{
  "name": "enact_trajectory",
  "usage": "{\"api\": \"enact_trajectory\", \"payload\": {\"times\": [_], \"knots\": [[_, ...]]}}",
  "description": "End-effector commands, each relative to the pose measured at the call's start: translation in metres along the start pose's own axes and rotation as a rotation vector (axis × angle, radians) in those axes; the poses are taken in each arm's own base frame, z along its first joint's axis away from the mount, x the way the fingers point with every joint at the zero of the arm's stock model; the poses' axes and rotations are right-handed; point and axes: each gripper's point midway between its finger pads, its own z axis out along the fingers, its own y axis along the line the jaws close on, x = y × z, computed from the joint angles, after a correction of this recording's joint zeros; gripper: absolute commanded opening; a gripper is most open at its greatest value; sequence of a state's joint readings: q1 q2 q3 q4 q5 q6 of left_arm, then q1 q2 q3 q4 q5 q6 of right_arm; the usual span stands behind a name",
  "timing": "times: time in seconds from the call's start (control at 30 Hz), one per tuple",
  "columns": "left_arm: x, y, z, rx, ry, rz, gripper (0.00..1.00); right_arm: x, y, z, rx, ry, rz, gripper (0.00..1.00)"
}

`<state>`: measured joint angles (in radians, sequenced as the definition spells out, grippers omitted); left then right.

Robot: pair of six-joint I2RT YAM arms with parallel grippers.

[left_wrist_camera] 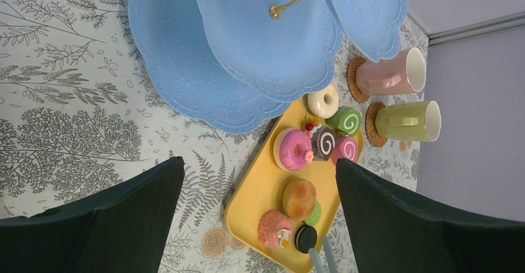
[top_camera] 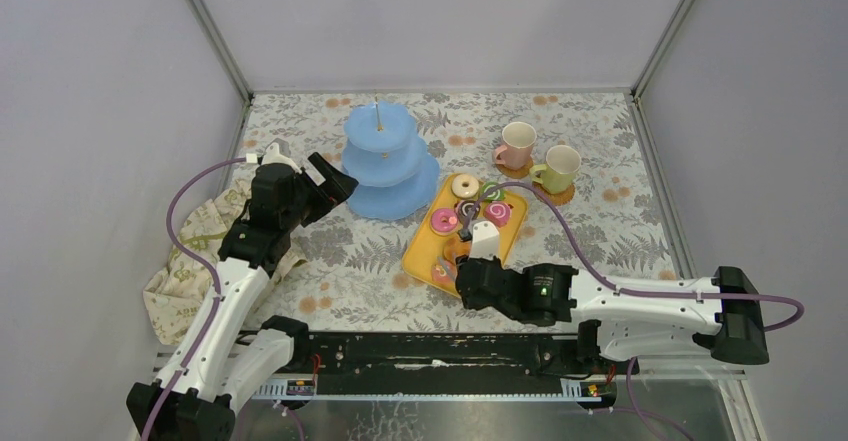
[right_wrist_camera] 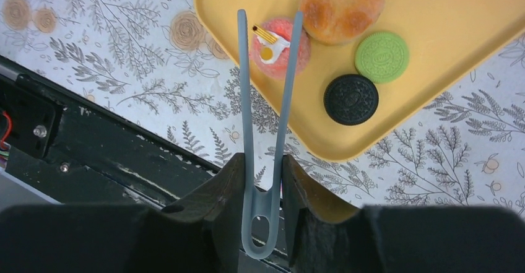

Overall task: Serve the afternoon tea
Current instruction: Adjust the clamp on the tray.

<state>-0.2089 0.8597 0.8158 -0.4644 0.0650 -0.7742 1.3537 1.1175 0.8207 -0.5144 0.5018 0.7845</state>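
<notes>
Noted right gripper pinched on the looped end of grey tongs, at the near corner of the yellow tray. Found the tong tips straddling a pink pastry on that tray; cannot tell whether touching. Logged brown bun, green cookie and black cookie just beside it, right of the tongs. Saw left gripper spread wide, holding nothing, facing the blue three-tier stand. Spotted pink mug and pale green mug side by side beyond the tray, on coasters.
</notes>
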Motion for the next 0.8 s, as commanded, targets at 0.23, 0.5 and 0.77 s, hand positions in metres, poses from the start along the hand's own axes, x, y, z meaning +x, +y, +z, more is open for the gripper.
{"api": "enact_trajectory", "payload": {"times": [0.23,0.5,0.77], "knots": [[-0.014,-0.019,-0.003,0.066,-0.044,0.002,1.0,0.022,0.0,-0.004,-0.04,0.062,0.061,0.34],[-0.014,-0.019,-0.003,0.066,-0.046,-0.006,1.0,0.033,0.002,0.0,-0.043,0.083,0.063,0.35],[-0.014,-0.019,-0.004,0.066,-0.048,-0.002,1.0,0.043,0.005,0.008,-0.047,0.102,0.066,0.35]]}}
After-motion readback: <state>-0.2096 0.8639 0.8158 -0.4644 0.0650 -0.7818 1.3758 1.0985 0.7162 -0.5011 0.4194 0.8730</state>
